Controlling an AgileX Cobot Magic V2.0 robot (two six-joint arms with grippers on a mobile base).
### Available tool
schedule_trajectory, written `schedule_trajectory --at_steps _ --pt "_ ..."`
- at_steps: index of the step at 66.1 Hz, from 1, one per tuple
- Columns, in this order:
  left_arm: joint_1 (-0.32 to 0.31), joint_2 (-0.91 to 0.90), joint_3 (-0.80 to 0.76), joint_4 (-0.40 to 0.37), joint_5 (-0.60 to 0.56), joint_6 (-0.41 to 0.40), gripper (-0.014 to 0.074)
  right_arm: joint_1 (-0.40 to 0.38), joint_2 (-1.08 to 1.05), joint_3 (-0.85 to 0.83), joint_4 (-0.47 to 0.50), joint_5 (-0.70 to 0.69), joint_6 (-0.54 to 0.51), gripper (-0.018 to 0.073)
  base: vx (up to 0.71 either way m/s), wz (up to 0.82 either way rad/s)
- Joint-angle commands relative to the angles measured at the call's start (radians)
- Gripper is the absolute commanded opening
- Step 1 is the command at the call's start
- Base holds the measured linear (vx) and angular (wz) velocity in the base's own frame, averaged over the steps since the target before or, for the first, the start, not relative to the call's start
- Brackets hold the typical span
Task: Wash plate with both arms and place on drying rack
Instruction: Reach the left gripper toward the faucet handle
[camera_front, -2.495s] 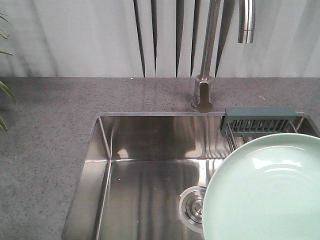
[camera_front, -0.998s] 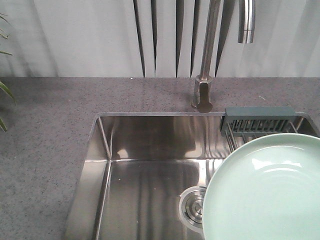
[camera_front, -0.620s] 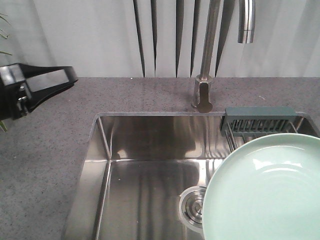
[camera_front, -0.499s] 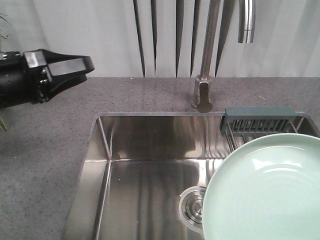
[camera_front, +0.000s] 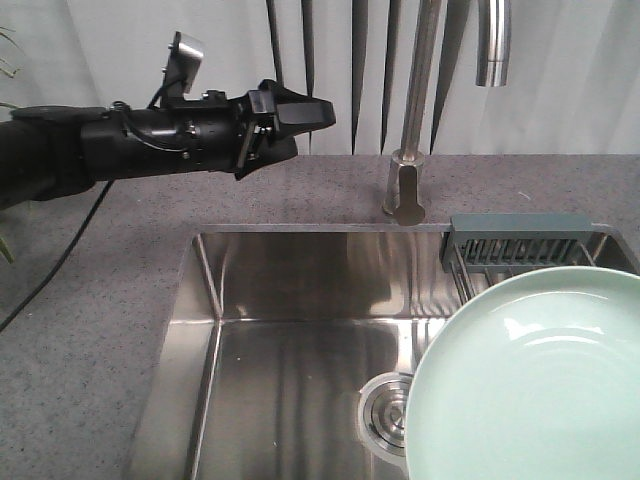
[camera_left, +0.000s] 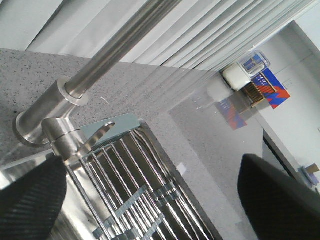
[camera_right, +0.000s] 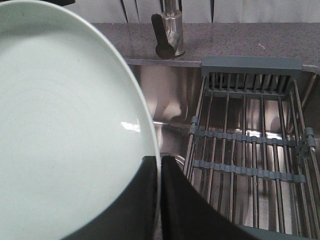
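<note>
The pale mint-green plate (camera_front: 530, 380) hangs tilted over the right part of the sink, low right in the front view. In the right wrist view my right gripper (camera_right: 160, 165) is shut on the rim of the plate (camera_right: 65, 115). The drying rack (camera_right: 250, 140) of metal rods lies across the sink's right side, and its dark end bar (camera_front: 515, 240) shows behind the plate. My left gripper (camera_front: 305, 115) is open above the counter, left of the faucet (camera_front: 405, 190). In the left wrist view the left gripper (camera_left: 150, 172) frames the rack rods (camera_left: 135, 185) with nothing between its fingers (camera_left: 30, 200).
The steel sink basin (camera_front: 290, 330) has a round drain (camera_front: 385, 415) partly under the plate. The tall faucet pipe (camera_left: 115, 50) rises from the grey speckled counter (camera_front: 90, 300). Vertical blinds (camera_front: 200, 70) stand behind the counter, and a plant leaf (camera_front: 8, 180) shows at the far left.
My left arm has come in from the left edge and reached right, above the counter, toward the faucet. The plate and the right gripper have stayed where they were.
</note>
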Motion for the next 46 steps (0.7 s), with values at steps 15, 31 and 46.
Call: schedule_trajectory --at_steps 15,31,46 --pt "-0.089 0.142 -0.245 -0.11 -0.023 0.002 0.0581 -0.006 0.014 -0.022 0.013 -0.076 0.001 -0.0005 0.0 0.0" --pt "-0.142 0.239 -0.364 -0.11 -0.047 -0.005 0.058 -0.006 0.014 -0.022 0.013 -0.076 0.001 -0.0005 0.0 0.0" --pt "-0.164 0.291 -0.433 -0.11 -0.136 -0.005 0.058 -0.006 0.014 -0.022 0.013 -0.076 0.001 -0.0005 0.0 0.0"
